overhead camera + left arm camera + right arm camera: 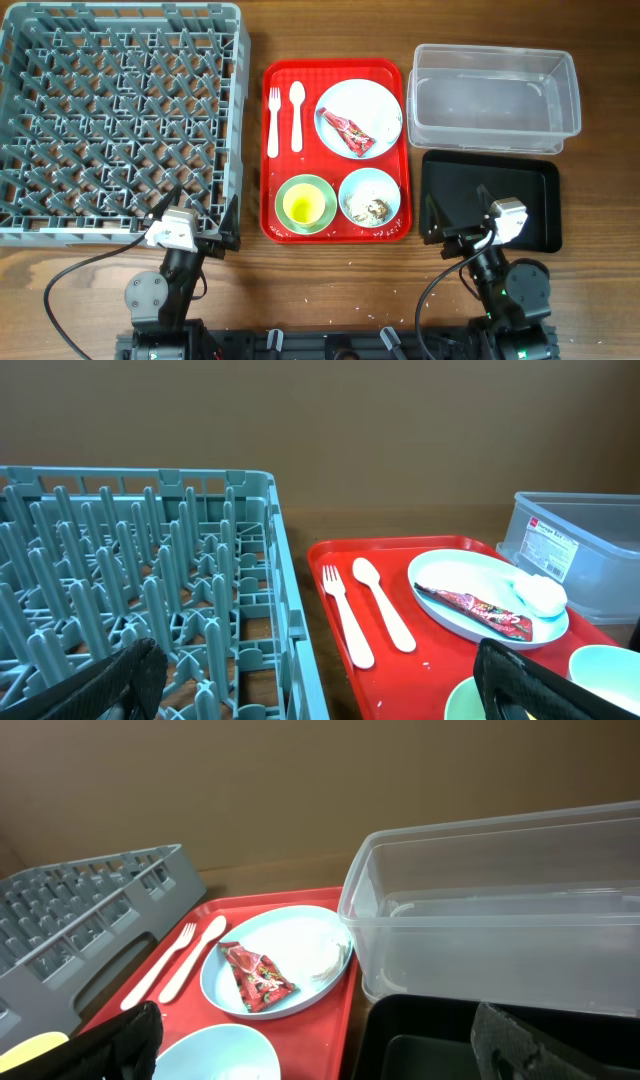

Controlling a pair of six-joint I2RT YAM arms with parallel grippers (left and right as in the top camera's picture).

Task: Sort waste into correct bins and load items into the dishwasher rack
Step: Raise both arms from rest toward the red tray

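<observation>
The grey dishwasher rack (120,110) fills the left. On the red tray (336,232) lie a white fork (273,120) and spoon (296,115), a white plate (375,100) holding a red wrapper (350,133) and a white napkin (386,128), a pale green bowl (322,190) with a yellow cup (303,206) in it, and a pale blue bowl (370,195) with food scraps (371,208). The clear tub (495,95) and black tray (520,195) are at the right. My left gripper (205,215) is open and empty by the rack's near right corner. My right gripper (455,215) is open and empty over the black tray's near left.
The red tray sits between rack and bins. In the left wrist view the rack wall (290,620) is close on the left and the fork (345,615) and spoon (385,605) lie ahead. In the right wrist view the tub (500,910) stands ahead.
</observation>
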